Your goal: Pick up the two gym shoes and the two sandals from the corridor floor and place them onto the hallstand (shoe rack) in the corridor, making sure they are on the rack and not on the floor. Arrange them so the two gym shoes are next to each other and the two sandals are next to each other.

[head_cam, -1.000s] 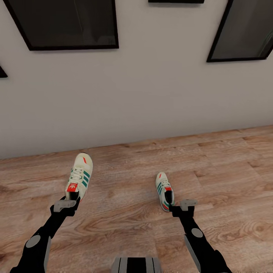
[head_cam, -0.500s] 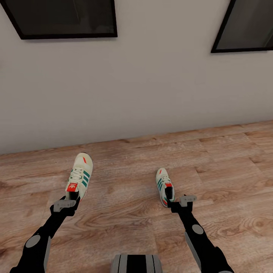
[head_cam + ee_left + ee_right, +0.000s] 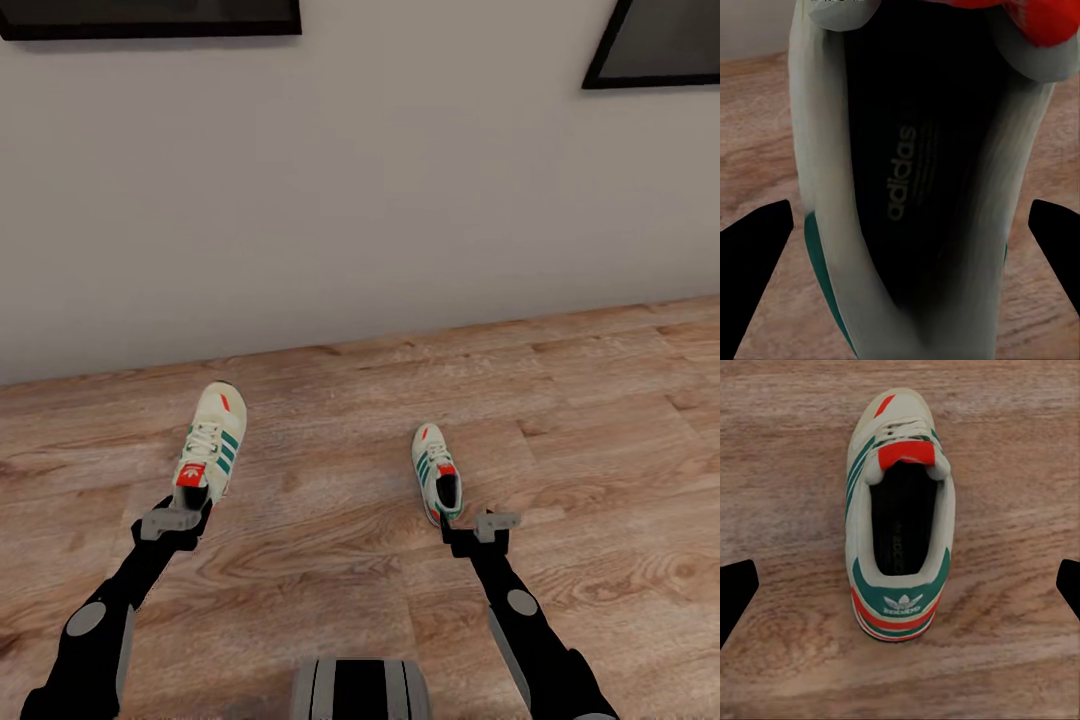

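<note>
From the head view we have both gym shoes, toes toward the far wall: the left gym shoe (image 3: 210, 440) held up by the left gripper (image 3: 172, 522), the right gym shoe (image 3: 436, 484) on the corridor floor just beyond the right gripper (image 3: 478, 524).

In the left wrist view, the fingers (image 3: 754, 255) spread wide around the shoe's heel opening, holding the shoe.

The right wrist view shows wide fingers (image 3: 735, 592) hanging above the shoe.

We judge the grasp step: descend, then close.

Gym shoe (image 3: 898, 517) lies upright on corridor floor (image 3: 787, 472), heel collar nearest camera, dark insole exposed; right gripper (image 3: 900, 585) fingertips (image 3: 735, 589) spread wide at frame edges, apparently clear of the shoe.
</note>
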{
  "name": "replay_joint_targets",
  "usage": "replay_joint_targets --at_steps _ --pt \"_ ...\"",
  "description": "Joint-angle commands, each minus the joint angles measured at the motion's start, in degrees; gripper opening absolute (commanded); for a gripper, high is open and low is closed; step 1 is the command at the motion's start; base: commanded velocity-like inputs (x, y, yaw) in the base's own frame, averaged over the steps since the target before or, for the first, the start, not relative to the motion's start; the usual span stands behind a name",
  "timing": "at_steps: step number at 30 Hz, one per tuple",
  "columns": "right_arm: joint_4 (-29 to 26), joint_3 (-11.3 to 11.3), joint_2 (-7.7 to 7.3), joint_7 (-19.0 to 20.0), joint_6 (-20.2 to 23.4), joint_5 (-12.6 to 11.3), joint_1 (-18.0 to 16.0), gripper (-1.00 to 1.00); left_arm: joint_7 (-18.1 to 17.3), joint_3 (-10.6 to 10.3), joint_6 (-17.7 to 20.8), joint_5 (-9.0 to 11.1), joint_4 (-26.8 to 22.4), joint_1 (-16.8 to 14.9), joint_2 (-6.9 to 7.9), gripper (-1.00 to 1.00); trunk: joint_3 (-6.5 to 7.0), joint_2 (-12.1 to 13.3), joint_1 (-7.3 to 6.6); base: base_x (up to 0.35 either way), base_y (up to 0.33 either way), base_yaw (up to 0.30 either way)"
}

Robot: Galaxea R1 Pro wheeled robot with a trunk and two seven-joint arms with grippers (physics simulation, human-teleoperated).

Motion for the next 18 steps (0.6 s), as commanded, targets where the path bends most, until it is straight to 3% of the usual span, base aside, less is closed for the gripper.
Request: replay_joint_targets --at_steps 1,5,9,12,18 --pt "0.0 -0.2 0.05 0.1 -0.1 0.6 0.0 1.00 -0.3 0.0 -0.3 -0.7 -0.9 -0.1 -0.24 -1.00 -0.36 0.0 0.01 0.000 0.000 0.000" --pt "0.0 -0.2 0.07 0.1 -0.1 0.6 0.0 1.00 -0.3 -3.2 2.4 -0.3 -5.8 -0.1 -1.35 -1.00 -1.61 -0.1 0.12 0.000 0.000 0.000" --pt "0.0 -0.2 0.07 0.1 -0.1 0.6 0.0 1.00 -0.2 -9.0 9.3 -0.2 -11.6 -0.1 -1.63 -1.00 -2.86 -0.1 0.22 0.000 0.000 0.000" --pt "0.0 -0.2 0.08 0.1 -0.1 0.6 0.0 1.00 -0.1 -11.6 13.2 0.1 -15.4 -0.1 -1.64 -1.00 -3.79 -0.2 0.30 0.000 0.000 0.000" --pt "0.0 -0.1 0.10 0.1 -0.1 0.6 0.0 1.00 -0.1 -13.1 17.1 0.9 -20.2 -0.5 -1.69 -1.00 -5.00 -0.2 0.38 0.000 0.000 0.000"
